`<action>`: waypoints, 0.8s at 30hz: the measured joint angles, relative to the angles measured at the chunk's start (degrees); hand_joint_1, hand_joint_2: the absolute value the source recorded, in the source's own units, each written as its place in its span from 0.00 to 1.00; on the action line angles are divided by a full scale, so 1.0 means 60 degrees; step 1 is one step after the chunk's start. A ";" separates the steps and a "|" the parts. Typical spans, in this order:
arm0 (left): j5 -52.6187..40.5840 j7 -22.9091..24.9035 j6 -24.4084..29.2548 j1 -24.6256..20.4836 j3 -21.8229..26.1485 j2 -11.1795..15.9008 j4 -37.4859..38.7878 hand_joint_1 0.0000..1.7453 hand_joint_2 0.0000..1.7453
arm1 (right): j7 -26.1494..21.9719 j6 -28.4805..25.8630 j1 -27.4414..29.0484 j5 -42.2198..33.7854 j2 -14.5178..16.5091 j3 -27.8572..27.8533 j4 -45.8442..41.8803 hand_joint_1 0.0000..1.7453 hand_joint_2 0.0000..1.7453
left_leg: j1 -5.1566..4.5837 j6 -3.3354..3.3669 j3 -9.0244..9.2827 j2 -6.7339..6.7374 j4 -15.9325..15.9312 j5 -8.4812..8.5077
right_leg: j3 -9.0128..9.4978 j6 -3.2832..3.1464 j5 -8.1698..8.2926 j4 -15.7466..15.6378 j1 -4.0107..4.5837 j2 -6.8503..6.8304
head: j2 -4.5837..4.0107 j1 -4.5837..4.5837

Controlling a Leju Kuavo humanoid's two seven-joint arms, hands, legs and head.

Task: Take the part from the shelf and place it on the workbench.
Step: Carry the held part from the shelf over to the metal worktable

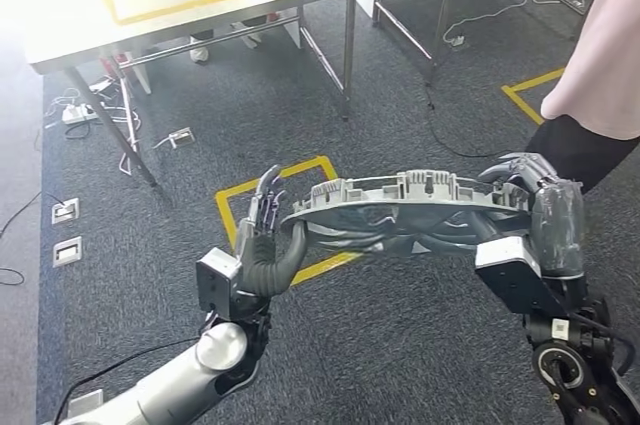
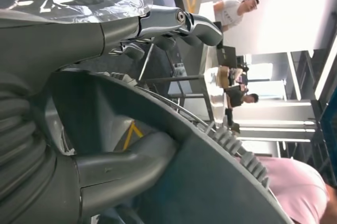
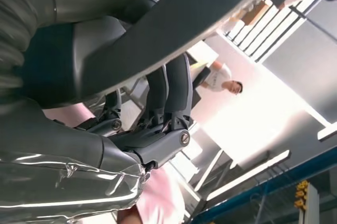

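Both hands, left hand and right hand, grip the part over grey carpet near a steel workbench.

Head view evenly bright and sharp — soft shadows on the carpet. Wrist views blow out at the ceiling lights, with near surfaces blurred.

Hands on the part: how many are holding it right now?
2. The left hand grips one end of the part, the right hand the other end, near a person.
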 joint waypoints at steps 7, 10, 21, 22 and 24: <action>0.0051 0.0081 0.0014 -0.0074 -0.0003 0.0081 -0.0029 0.00 1.00 | -0.0192 0.0017 -0.0037 -0.0127 0.0076 0.0054 0.0118 1.00 1.00 | 0.0023 -0.0343 -0.1472 0.1352 0.2781 -0.1190 | 0.0135 -0.0233 0.0055 -0.0172 -0.0019 -0.0963 | 0.0000 -0.0255; 0.0061 0.0087 0.0014 -0.0085 -0.0003 0.0104 -0.0029 0.00 1.00 | -0.0226 0.0017 -0.0039 -0.0136 0.0106 0.0082 0.0180 1.00 1.00 | 0.0079 -0.0369 -0.0988 0.1555 0.1831 -0.0525 | 0.0202 -0.0187 -0.0013 -0.0171 -0.0018 -0.1354 | 0.0000 -0.0326; 0.0067 0.0099 0.0027 -0.0175 -0.0004 0.0122 -0.0044 0.00 1.00 | -0.0278 0.0012 -0.0098 -0.0174 0.0201 0.0087 0.0282 1.00 1.00 | 0.0010 0.0256 0.0113 0.1292 -0.0112 -0.0073 | -0.0684 0.0168 -0.1409 0.2137 0.0068 -0.0809 | 0.0000 -0.0074; 0.0074 0.0107 0.0036 -0.0175 -0.0005 0.0123 -0.0044 0.00 1.00 | -0.0294 0.0014 -0.0089 -0.0192 0.0202 0.0088 0.0303 1.00 1.00 | 0.0000 0.0267 0.0121 0.1149 -0.0105 -0.0081 | -0.0982 0.0163 -0.1525 0.2652 0.0080 -0.0750 | 0.0000 -0.0055; 0.0090 0.0119 0.0053 -0.0175 -0.0005 0.0128 -0.0044 0.00 1.00 | -0.0315 0.0021 -0.0077 -0.0211 0.0204 0.0089 0.0347 1.00 1.00 | -0.0014 0.0272 0.0157 0.0842 -0.0083 -0.0104 | -0.1087 0.0129 -0.1153 0.2576 0.0085 -0.0701 | 0.0000 -0.0038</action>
